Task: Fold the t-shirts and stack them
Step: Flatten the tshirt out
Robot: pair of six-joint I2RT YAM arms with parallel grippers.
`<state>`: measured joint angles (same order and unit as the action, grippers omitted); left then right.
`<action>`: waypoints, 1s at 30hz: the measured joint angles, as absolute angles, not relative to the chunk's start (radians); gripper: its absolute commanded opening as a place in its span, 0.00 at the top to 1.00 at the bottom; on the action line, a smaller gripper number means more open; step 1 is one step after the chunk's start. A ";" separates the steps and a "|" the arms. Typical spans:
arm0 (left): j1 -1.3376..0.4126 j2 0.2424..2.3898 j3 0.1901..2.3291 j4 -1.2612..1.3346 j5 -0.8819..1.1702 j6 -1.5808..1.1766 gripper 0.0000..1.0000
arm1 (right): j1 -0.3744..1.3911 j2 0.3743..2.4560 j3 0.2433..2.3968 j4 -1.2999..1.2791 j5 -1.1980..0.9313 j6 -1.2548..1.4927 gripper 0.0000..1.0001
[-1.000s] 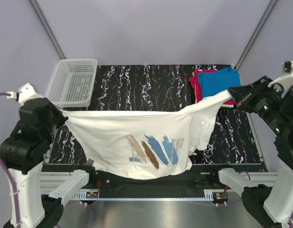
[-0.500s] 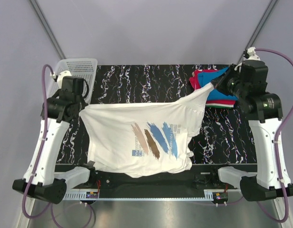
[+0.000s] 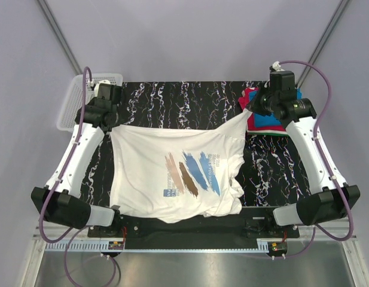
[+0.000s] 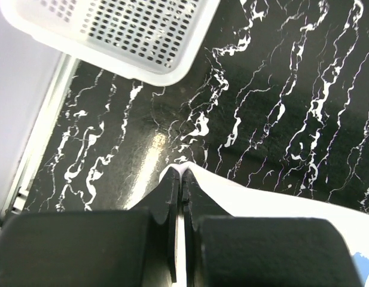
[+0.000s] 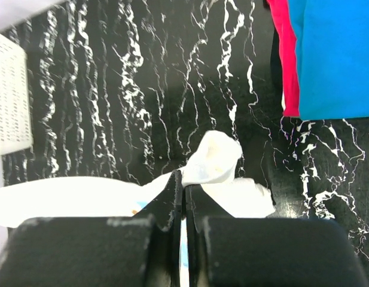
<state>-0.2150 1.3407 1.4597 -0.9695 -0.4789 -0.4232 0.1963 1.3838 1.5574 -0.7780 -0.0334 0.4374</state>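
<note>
A large white t-shirt (image 3: 172, 173) with blue and brown brush strokes hangs stretched between both arms over the black marbled table, its lower hem draped at the near edge. My left gripper (image 3: 112, 127) is shut on its left top corner, the white cloth (image 4: 280, 200) pinched at the fingertips (image 4: 172, 182). My right gripper (image 3: 251, 110) is shut on the right top corner, where a bunch of white cloth (image 5: 214, 158) sticks out past the tips. Folded blue t-shirt (image 3: 274, 116) lies on a red one (image 3: 251, 122) at the back right; blue t-shirt (image 5: 337, 54), red t-shirt (image 5: 286, 54).
A white plastic mesh basket (image 3: 73, 101) stands at the back left corner, just behind my left gripper; basket (image 4: 112, 30). The black marbled table (image 3: 184, 101) shows bare behind the shirt.
Both arms have moved inward and down over the table, carrying the shirt's top corners closer together. The shirt now lies flatter and narrower.
</note>
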 measured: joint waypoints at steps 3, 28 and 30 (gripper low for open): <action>-0.215 1.381 1.452 -0.945 -0.469 -0.415 1.00 | 0.196 1.414 1.550 -0.775 -0.035 0.428 1.00; -0.174 1.814 1.622 -0.854 -0.474 -0.329 1.00 | 0.175 1.904 2.001 -0.816 0.112 0.340 1.00; -0.173 1.850 1.654 -0.850 -0.471 -0.325 1.00 | 0.174 1.958 2.044 -0.825 0.110 0.338 1.00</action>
